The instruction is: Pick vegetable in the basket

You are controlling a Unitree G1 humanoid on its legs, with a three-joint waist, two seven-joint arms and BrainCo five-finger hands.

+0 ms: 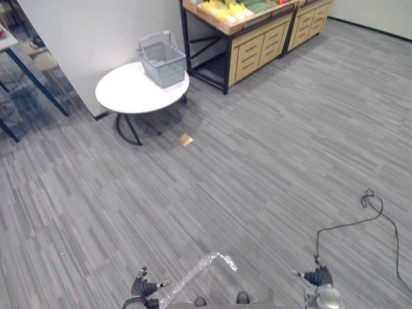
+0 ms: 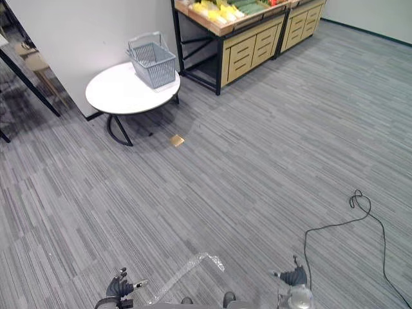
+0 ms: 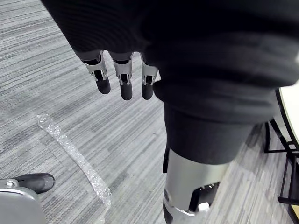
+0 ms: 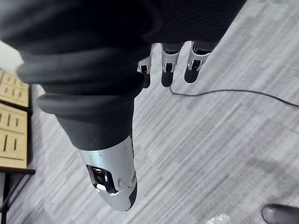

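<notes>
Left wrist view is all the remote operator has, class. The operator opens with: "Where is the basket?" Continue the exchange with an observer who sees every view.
Observer: The grey wire basket stands on the round white table, far ahead on the robot's left.
Operator: And the vegetables?
Observer: Yellow and green produce lies on top of the wooden stand, just right of that table.
Operator: Is the right hand free?
Observer: Yes. The right hand hangs low over the floor, fingers straight, holding nothing.
</notes>
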